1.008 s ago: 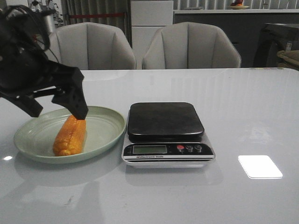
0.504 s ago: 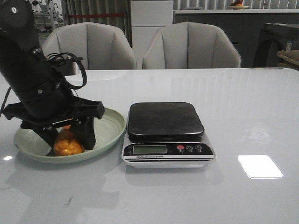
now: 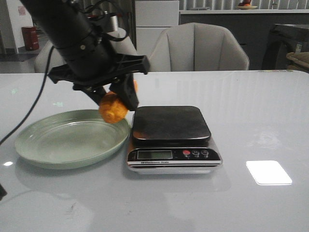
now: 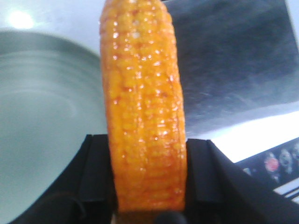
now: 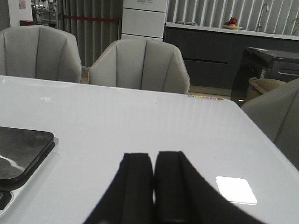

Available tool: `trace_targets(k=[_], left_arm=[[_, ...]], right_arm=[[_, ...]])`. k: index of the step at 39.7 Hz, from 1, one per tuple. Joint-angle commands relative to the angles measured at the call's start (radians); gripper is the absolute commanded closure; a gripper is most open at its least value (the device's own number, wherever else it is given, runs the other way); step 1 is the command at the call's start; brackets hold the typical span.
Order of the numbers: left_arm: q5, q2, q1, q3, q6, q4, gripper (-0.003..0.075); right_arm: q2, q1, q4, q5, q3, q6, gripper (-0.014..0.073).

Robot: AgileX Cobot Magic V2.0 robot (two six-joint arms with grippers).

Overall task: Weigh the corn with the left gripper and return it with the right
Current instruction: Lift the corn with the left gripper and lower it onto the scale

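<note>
My left gripper [image 3: 116,99] is shut on the orange-yellow corn [image 3: 113,108] and holds it in the air between the green plate [image 3: 58,145] and the scale [image 3: 171,126], near the scale's left edge. In the left wrist view the corn [image 4: 142,107] stands between my two black fingers [image 4: 98,172], with the plate [image 4: 42,116] on one side and the scale's dark platform [image 4: 233,65] on the other. My right gripper [image 5: 153,161] is shut and empty above bare table; it does not show in the front view.
The scale has a display and buttons [image 3: 195,153] along its front. Its platform corner shows in the right wrist view [image 5: 21,149]. Two grey chairs [image 3: 198,48] stand behind the table. A bright light patch [image 3: 268,172] lies on the table at the right.
My left gripper closed on the corn in the plate, lifted it and carried it right toward the scale. The plate now holds nothing.
</note>
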Motion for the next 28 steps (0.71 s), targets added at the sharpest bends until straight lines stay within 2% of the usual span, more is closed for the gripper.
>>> trace_targets(k=[1,10,15,21,23,28], left_arm=[[-0.086,-0.030,-0.045,-0.039,-0.007,-0.030,0.0606],[-0.178,0.025,-0.077,-0.041,-0.007,-0.157,0.0580],[-0.208,0.048,-0.084,-0.050,-0.007,-0.180,0.0470],[-0.237,0.053,-0.093,-0.058,-0.007,-0.191,0.0275],[-0.239,0.053,-0.093,-0.059,-0.007,-0.198,0.0244],[-0.248,0.053,-0.093,-0.059,-0.007,-0.197,0.0244]], right_arm=[[-0.020,-0.005,-0.010,-0.077,0.011,-0.004,0.0427],[-0.020,-0.005,-0.010,-0.077,0.011,-0.004,0.0427],[-0.020,-0.005,-0.010,-0.077,0.011,-0.004,0.0427],[-0.020,-0.005,-0.010,-0.077,0.011,-0.004,0.0427],[-0.020,-0.005,-0.010,-0.077,0.011,-0.004,0.0427],[-0.020,-0.005,-0.010,-0.077,0.011,-0.004,0.0427]])
